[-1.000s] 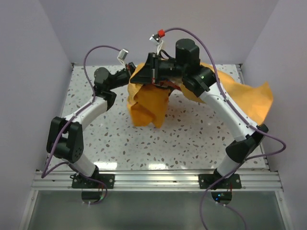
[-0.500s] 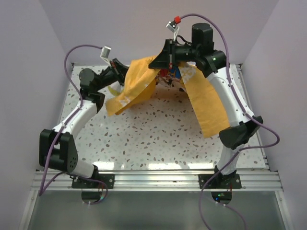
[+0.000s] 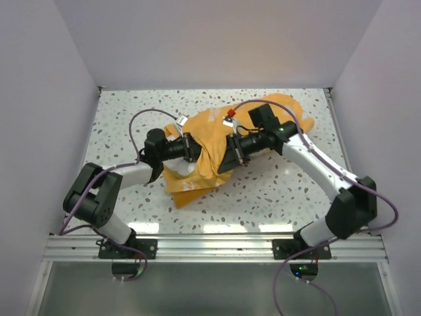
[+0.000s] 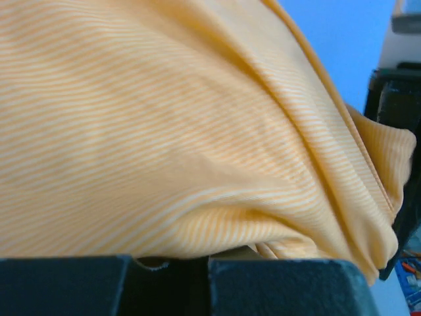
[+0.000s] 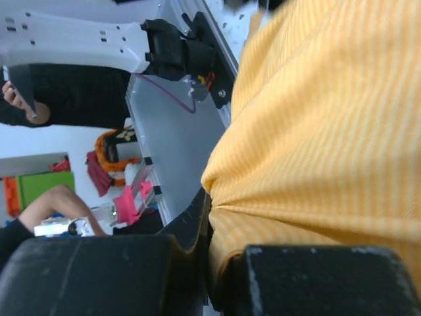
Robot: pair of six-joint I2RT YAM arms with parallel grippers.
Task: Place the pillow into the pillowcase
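A: Tool status, L + R?

B: L gripper [image 3: 195, 150] clamped on the pillowcase [image 3: 212, 126]. L wrist view: striped orange cloth is bunched into the narrow slit betw. its fingers [image 4: 59, 286]. R gripper [image 3: 225, 157] is likewise pinched shut on the case. R wrist view: a fold is drawn down tight betw. its fingers [image 5: 85, 273].

A: Where's the case?

B: Crumpled heap, mid table [image 3: 125, 118], a bit right of centre. The two grippers point at each other, close together, across a ridge of cloth at the heap's near side. The rest spreads back and right, under the R arm's wrist. Printed side partly visible.

A: Pillow?

B: Can't ID it. There is a pale patch [image 3: 182, 170] at the near-left edge of the cloth, just below the L gripper. Can't tell if that's the pillow or the case's inner face.
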